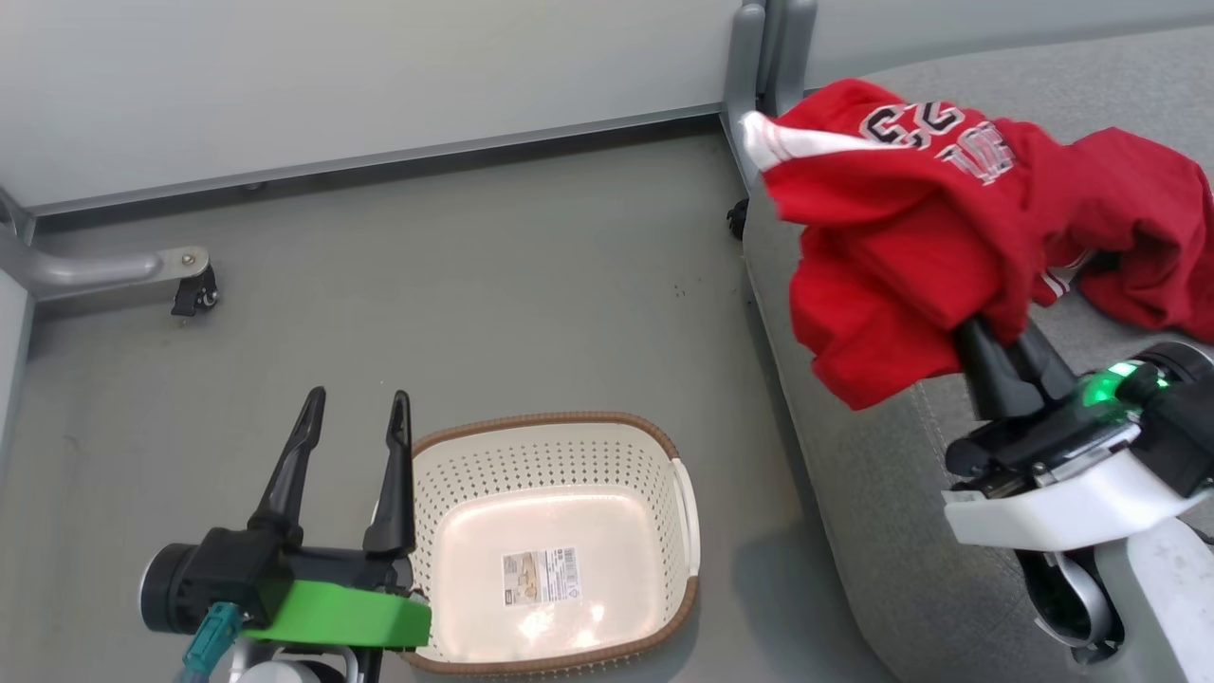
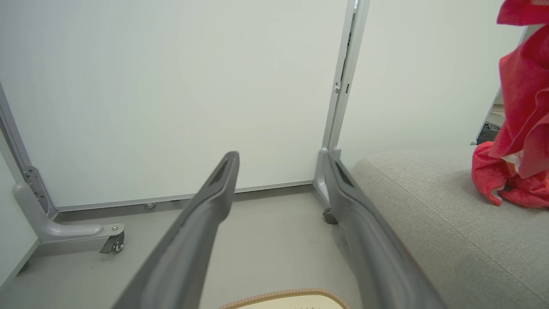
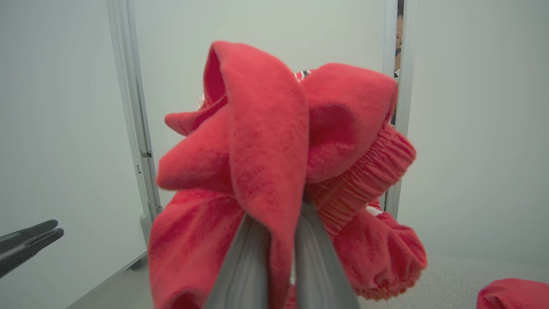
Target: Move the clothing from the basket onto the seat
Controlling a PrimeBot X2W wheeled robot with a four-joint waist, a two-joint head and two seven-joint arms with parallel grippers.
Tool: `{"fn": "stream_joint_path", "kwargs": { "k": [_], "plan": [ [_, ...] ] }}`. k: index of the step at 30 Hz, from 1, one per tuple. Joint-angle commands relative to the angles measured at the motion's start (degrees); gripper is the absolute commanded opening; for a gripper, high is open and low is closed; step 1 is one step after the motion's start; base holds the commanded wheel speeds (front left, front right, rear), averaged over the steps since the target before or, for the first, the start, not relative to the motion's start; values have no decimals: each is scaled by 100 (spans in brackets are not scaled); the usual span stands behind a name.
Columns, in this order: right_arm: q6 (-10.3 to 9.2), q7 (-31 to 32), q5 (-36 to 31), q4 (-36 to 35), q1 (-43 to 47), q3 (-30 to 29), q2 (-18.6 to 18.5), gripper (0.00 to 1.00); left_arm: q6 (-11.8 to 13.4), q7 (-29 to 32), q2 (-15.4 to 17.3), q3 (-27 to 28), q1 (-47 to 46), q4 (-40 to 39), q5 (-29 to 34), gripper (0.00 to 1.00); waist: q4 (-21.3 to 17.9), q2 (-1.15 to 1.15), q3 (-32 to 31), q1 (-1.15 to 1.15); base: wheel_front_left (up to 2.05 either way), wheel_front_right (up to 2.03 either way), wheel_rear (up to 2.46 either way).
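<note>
The right pincer point(image 1: 1001, 346) is closed tightly on a bunched fold of one red garment point(image 1: 892, 237). This garment is held up above the near edge of the seat point(image 1: 882, 493) and hangs down around the fingers. Whether its lowest part touches the cushion cannot be told. A second red garment point(image 1: 1143, 228) appears to be lying already on the seat, just beside the held one. The basket point(image 1: 531, 455) stands on the floor point(image 1: 474, 285) beside the seat, and nothing is seen in it except a paper label point(image 1: 541, 577). The left pincer point(image 1: 358, 398) is wide open and empty, near the basket's left rim.

The fabric is judged to be light, soft and limp, so it is expected to drape and not to keep a shape. It is not fragile and hardly slippery. A thick gathered fold, as is taken here, is judged a good place for holding, while a single thin layer could be pulled out more easily. When the cloth is let go, it may catch on the fingers. A part left hanging over the seat's edge could drag the rest down to the floor.
</note>
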Motion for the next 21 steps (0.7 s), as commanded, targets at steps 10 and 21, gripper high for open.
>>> {"fn": "stream_joint_path", "kwargs": {
  "k": [10,21],
  "plan": [
    [-2,-19,-355,-180,715,-861,744,0,319,0,-45,-48,286,4,-166,100,115,0,74,0,0,0,0],
    [-2,-19,-446,-101,909,-997,988,0,536,0,-45,-92,365,57,-424,100,80,0,-12,0,0,0,0]
  ]
}}
